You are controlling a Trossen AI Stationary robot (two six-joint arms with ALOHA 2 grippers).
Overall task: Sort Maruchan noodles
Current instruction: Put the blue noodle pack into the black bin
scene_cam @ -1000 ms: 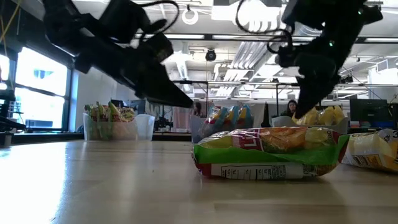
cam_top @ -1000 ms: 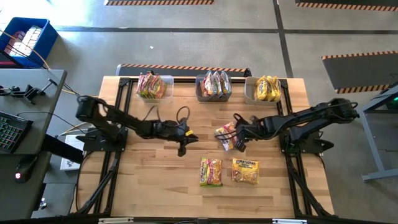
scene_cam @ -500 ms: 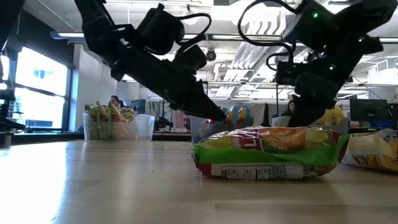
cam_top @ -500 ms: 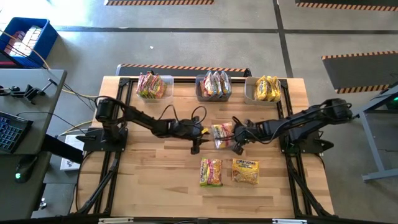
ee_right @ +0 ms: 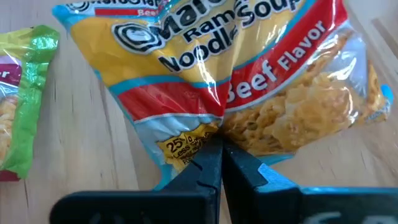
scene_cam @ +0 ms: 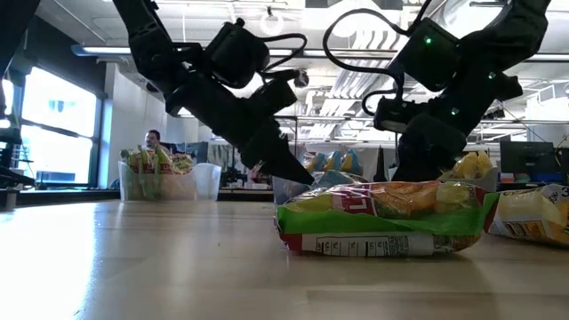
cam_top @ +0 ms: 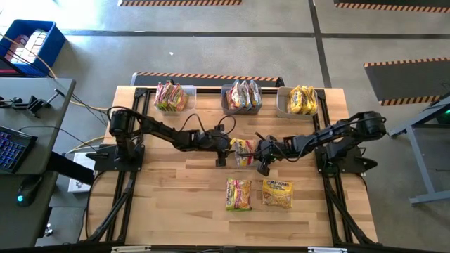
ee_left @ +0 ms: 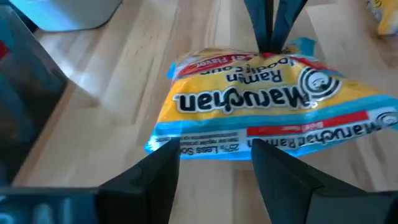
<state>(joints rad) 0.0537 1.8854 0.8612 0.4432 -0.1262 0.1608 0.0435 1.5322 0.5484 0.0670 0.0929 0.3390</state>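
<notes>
The beef packet [cam_top: 244,150] is in the middle of the table [cam_top: 176,204], between my two grippers. On its yellow front I read "Maruchan", "Ramen Noodle Soup" and "Beef Flavor" on a red band, and a small mark that begins with "25% Less". The edges are light blue.

My right gripper [ee_right: 219,163] is closed on the lower edge of this packet; the film is pinched and wrinkled between the two fingers. In the low view the packet is hidden behind a nearer one, so I cannot tell if it touches the table or is lifted.

My left gripper [ee_left: 214,163] is open, with a clear gap between its fingers [ee_left: 149,171]. It is just beside the opposite edge of the same packet and I do not see it touching.

Nearer to the front edge of the table I count two more packets lying flat side by side: a green packet [cam_top: 238,194] and a yellow packet [cam_top: 278,193]. In the low view the green one [scene_cam: 384,218] fills the foreground.

At the far edge I count three clear bins in a row: the left bin [cam_top: 172,97] with reddish packets, the middle bin [cam_top: 241,95] with mixed packets and the right bin [cam_top: 302,100] with yellow packets. I cannot count the packets inside.
</notes>
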